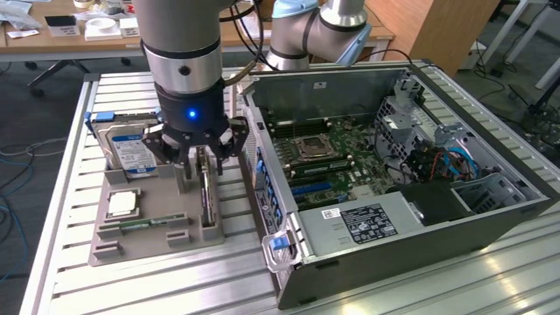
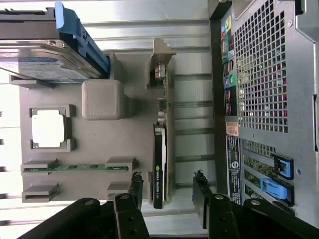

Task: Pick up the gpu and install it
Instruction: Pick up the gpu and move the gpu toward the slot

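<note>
The dark, thin rectangular gpu card (image 1: 207,200) stands on its long edge in a slot of the grey moulded plastic holder tray (image 1: 140,246). That probably is the reason for the slot: it keeps both flat faces of the card free for a grasp from above. The black two-fingered pincer (image 1: 200,167) of the arm hangs directly over it, spread wide with one finger on each side of the card. It is not pinching anything, so the gpu is not yet lifted. The tray sits on the slatted aluminium worktop (image 1: 175,282), just beside the grey open computer tower case (image 1: 394,256). The case lies on its side with the panel off, which turns the green motherboard (image 1: 332,157) upward for access from above. The exterior view gives this layout and the board inside the case, but there the pincer's fingers partly mask the card. The wrist view looks straight down the pincer (image 2: 167,191) and shows daylight between each finger and the gpu (image 2: 159,164), the card sitting nearer one finger than the other. It also shows the case's perforated rear wall (image 2: 264,74) and the tray's (image 2: 94,144) other parts. These are the silver hard drive with a blue bracket (image 2: 45,55), a square silver processor chip (image 2: 48,128) and a narrow green memory stick (image 2: 75,168), each in its own recess and well apart from the fingers.
</note>
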Controlling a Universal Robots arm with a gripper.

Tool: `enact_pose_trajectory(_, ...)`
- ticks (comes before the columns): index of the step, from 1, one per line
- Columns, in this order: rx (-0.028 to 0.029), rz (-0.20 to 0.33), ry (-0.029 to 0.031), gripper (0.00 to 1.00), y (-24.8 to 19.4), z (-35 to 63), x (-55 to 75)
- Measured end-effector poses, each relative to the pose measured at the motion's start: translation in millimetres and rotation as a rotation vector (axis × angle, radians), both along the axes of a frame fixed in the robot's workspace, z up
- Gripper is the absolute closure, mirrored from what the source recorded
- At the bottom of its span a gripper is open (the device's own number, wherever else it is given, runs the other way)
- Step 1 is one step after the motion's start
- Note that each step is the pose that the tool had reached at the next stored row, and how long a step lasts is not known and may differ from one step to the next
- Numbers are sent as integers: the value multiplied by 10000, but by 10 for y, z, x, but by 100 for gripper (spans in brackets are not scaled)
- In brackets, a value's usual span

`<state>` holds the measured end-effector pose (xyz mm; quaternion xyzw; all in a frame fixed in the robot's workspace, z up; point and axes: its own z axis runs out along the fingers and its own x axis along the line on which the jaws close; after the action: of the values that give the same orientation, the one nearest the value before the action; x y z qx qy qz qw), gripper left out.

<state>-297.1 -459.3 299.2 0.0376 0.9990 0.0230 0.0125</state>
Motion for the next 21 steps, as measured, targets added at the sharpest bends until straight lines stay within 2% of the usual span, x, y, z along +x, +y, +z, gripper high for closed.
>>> enact_pose_trajectory(1,0,1,0,47,0,-63,-6)
enact_pose_trajectory(13,0,0,1,47,0,-67,-6)
enact_pose_trajectory(21,-1,0,1,47,0,-149,-6)
